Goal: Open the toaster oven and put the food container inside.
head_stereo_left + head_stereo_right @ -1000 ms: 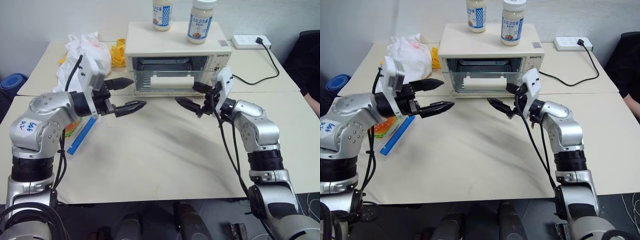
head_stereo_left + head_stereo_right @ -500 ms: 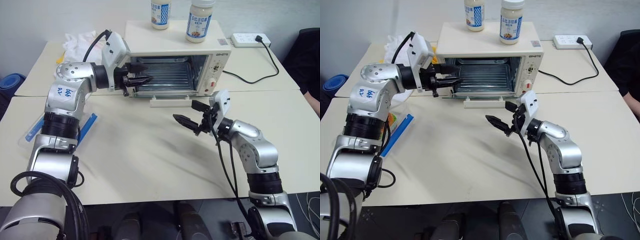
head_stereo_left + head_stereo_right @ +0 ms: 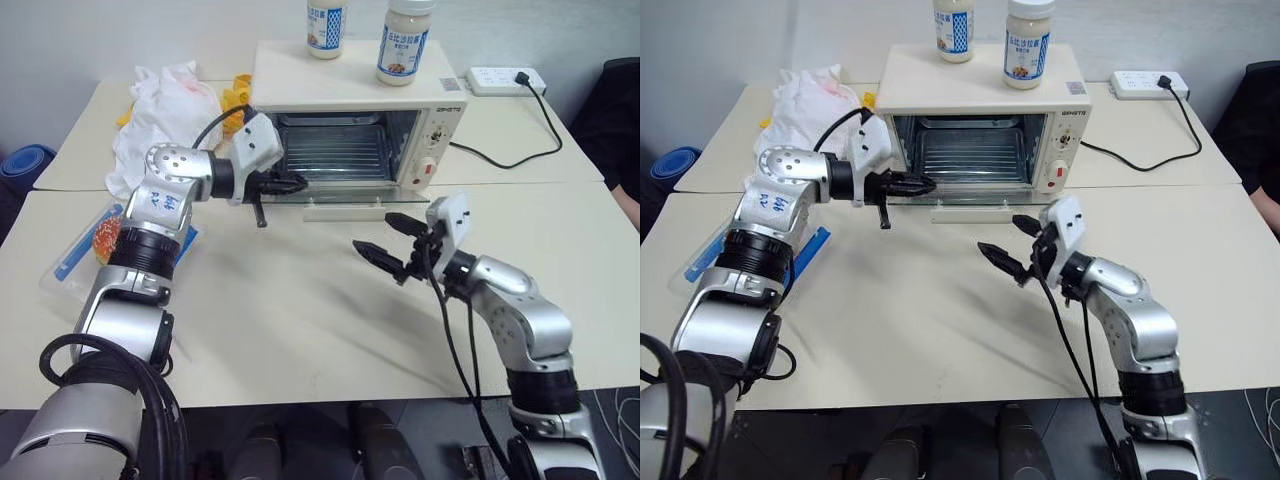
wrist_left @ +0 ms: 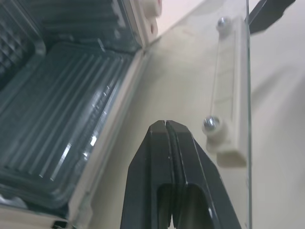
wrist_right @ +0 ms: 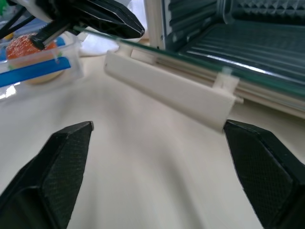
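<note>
Cream table (image 3: 300,330) w/ oven (image 3: 355,110) at back, door (image 4: 233,90) dropped flat, rack bare. L gripper (image 3: 290,183) pinched shut, empty, over door's left corner. R gripper (image 3: 392,245) spread wide, empty, near handle (image 5: 167,90). Container (image 3: 100,235) on table, far left. Next, I'd say: L opens, grabs container level, slides in over door.

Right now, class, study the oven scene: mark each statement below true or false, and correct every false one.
1. The toaster oven has its glass door dropped open. True.
2. The food container sits on the rack inside. False: it lies on the table, beside the left arm.
3. The left claw is shut, over the open door. True.
4. The right claw grips the door handle. False: it is open, holding nothing.
5. Two jars stand on top of the oven. True.
</note>
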`<state>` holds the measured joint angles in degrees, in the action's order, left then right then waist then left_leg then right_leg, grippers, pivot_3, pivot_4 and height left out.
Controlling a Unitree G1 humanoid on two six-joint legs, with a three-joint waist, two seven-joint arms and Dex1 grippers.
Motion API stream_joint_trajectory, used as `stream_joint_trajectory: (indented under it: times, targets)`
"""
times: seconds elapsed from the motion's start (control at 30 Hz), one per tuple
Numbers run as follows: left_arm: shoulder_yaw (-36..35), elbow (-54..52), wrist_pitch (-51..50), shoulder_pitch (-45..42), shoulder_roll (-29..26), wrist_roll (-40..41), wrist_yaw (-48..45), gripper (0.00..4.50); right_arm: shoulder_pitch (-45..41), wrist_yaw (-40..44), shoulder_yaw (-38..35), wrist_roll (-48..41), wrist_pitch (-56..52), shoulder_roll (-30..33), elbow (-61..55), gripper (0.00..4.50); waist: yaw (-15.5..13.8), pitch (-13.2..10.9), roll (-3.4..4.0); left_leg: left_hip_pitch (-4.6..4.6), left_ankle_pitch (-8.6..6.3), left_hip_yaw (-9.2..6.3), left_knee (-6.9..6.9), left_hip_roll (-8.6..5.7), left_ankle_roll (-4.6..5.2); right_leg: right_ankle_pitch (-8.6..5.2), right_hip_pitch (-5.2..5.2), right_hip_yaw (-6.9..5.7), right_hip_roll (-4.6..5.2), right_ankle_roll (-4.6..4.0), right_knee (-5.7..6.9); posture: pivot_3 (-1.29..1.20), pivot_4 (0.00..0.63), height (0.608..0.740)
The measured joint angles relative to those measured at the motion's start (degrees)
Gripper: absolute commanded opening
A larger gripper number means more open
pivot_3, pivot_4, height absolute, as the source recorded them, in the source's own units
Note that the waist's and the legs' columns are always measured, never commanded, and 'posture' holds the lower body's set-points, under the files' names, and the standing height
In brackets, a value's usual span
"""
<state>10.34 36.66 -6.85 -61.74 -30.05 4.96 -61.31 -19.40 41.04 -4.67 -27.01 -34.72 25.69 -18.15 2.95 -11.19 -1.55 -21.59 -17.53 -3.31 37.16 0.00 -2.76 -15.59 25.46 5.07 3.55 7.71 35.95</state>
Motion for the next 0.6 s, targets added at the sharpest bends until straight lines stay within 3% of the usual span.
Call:
stream_joint_trajectory:
  times: [0.27,0.6]
  targets:
    - [2.3,-6.14,0.16,6.03,0.53,-3.09,-0.34,0.03,15.3,4.42,-9.65,-11.91,-8.2,12.61,-15.93,4.5,-1.23,-0.01,-0.01,0.1,0.03,0.01,0.32,-0.04,0.06,0.02,-0.14,0.08,-0.02,0.04,0.02,0.0,0.15,0.74]
    - [6.43,-13.0,0.27,11.68,2.28,-8.84,2.91,0.03,12.76,0.36,-18.48,-23.25,-11.9,16.78,-18.27,4.5,-1.39,-0.02,-0.03,0.39,0.04,-0.23,0.27,-0.04,0.11,0.03,-0.66,-0.01,-0.06,0.05,-0.17,0.0,0.15,0.74]
